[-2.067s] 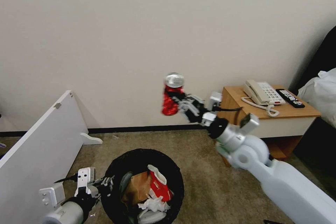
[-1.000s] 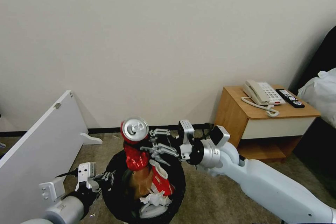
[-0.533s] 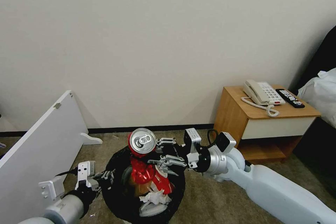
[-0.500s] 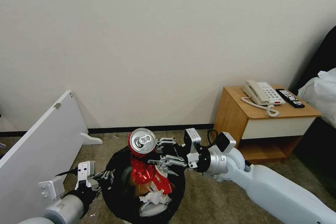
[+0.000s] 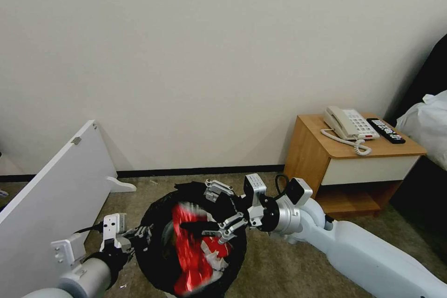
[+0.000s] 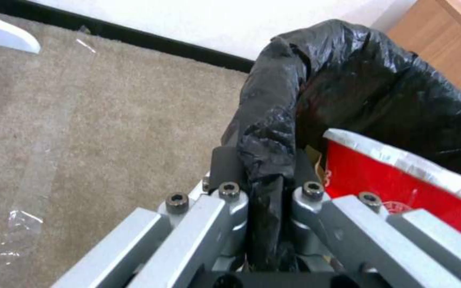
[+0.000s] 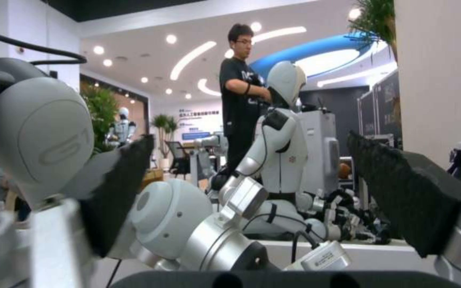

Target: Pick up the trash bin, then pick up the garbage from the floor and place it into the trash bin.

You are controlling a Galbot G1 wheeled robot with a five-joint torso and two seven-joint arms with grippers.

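Beige carpet floor [image 5: 279, 260] lies under the trash bin [image 5: 158, 260], whose lined rim the left tool [image 6: 265, 188] clamps, while the right tool [image 5: 219, 212] gapes over its mouth — the red can [image 5: 188, 251] blurred just below the fingers, inside the bin.

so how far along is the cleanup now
Done: the left claw is shut on the bin rim, holding it, with litter already inside. In hand: the right claw is open over the bin and the red can is a blur inside its mouth. Left: a piece of clear plastic shows on the carpet.
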